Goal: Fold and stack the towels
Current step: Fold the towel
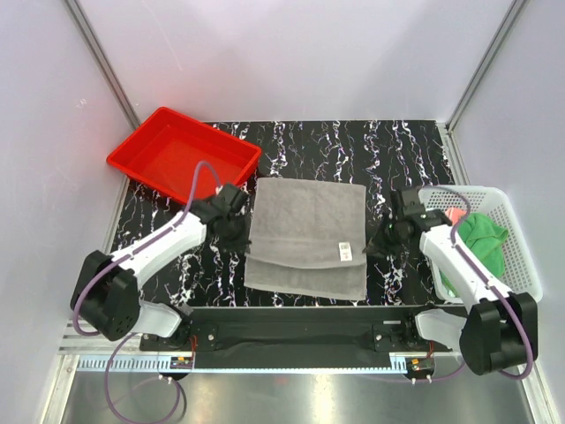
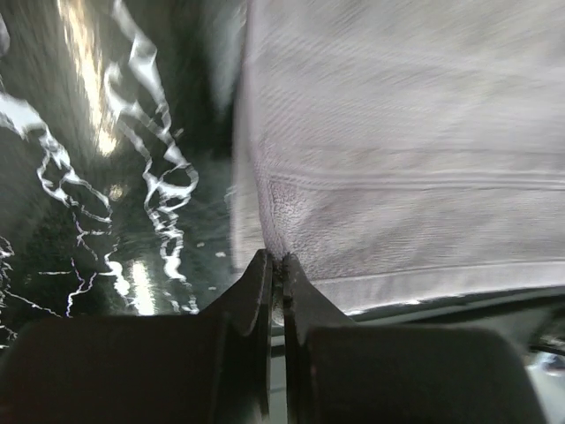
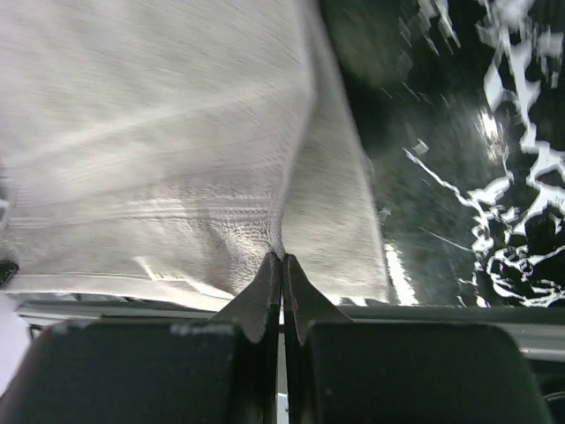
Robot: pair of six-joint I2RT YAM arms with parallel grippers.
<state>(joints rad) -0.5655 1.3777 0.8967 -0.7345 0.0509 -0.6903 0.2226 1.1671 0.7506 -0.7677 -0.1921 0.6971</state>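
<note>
Your grey terry towel, with its small white label, lies partly lifted in the middle of the black marbled tabletop. It lies between the two arms, with its slightly longer side running from near to far. An upper layer is doubled over and a strip of the lower one shows at the near end.

Your left gripper sits at the towel's left edge and your right gripper at its right edge, facing each other across the short axis. Neither arm is nearer than the other. Both wrist views show the jaws pressed together with cloth bunching at the tips. The views are blurred, but each claw looks clamped on a side edge of the towel. I judge that the coming move depends on bringing the lifted edge down evenly toward the near side, so the fold travels along the long axis.

The red plastic tray at the far left shows nothing inside. The white mesh basket on the right holds the bright green towel and a glimpse of the salmon-pink towel.
</note>
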